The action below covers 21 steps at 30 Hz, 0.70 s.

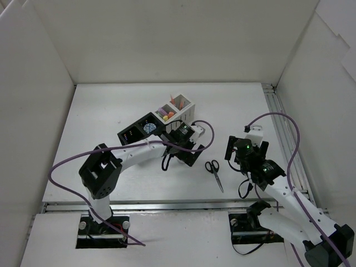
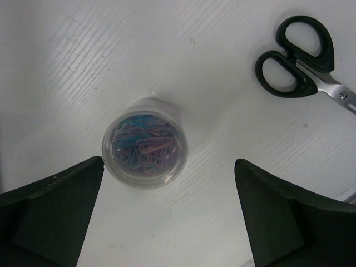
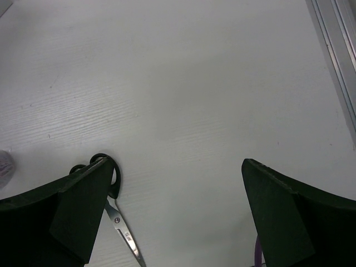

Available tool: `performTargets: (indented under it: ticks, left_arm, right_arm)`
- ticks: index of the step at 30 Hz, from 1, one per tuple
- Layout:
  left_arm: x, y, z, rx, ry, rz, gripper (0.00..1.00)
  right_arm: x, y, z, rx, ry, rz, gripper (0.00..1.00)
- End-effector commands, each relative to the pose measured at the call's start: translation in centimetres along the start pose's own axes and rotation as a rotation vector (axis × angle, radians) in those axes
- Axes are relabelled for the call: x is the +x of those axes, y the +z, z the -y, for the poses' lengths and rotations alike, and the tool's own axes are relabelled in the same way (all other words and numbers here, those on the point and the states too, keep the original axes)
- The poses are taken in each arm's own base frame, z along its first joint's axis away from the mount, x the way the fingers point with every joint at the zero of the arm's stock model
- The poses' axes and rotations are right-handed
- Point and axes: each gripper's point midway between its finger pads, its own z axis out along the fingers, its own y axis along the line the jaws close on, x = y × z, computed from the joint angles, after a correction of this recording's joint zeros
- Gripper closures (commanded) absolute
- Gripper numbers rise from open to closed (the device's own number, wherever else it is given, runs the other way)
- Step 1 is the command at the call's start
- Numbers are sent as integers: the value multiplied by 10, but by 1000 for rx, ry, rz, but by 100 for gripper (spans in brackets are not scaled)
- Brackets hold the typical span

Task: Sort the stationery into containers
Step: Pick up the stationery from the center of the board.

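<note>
A small clear round tub [image 2: 144,143] of coloured paper clips stands on the white table. My left gripper [image 2: 169,165] is open above it, and the tub lies just ahead of the gap, nearer the left finger. In the top view the left gripper [image 1: 186,150] hides the tub. Black-handled scissors [image 1: 214,173] lie flat between the arms and also show in the left wrist view [image 2: 295,55]. My right gripper [image 3: 177,162] is open and empty, with the scissors [image 3: 121,225] by its left finger. The containers [image 1: 158,119] hold small orange, yellow and purple pieces and a round pale-blue thing.
The organiser row runs diagonally just behind the left gripper. A metal rail [image 1: 278,122] runs along the table's right side, and white walls enclose the table. A purple cable [image 1: 203,133] loops by the left wrist.
</note>
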Motion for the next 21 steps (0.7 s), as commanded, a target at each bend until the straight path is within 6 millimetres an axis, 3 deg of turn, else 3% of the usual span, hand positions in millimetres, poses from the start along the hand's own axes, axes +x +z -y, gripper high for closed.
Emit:
performTargets:
  ticks: [1,6,10,15,17,21]
  left_arm:
    - [-36,-10,1,-36,-8,91,1]
    - [-30,-2,-10,-99,-15,61,13]
    - [-30,2,-10,-100,-16,55,17]
    - [-30,5,-10,-100,-12,50,36]
    - [-32,1,-10,-98,-9,59,46]
    - [-39,-11,-9,-93,-2,94,56]
  right_arm:
    - [-7,-1,0,-6,38,23,2]
    - [-7,-3,0,-23,46,25,2]
    - [-8,-5,1,-32,51,35,2]
    - [-11,-9,1,-46,60,52,2]
    - [-13,-10,2,-46,67,61,2]
    - [-13,-11,3,-47,66,66,2]
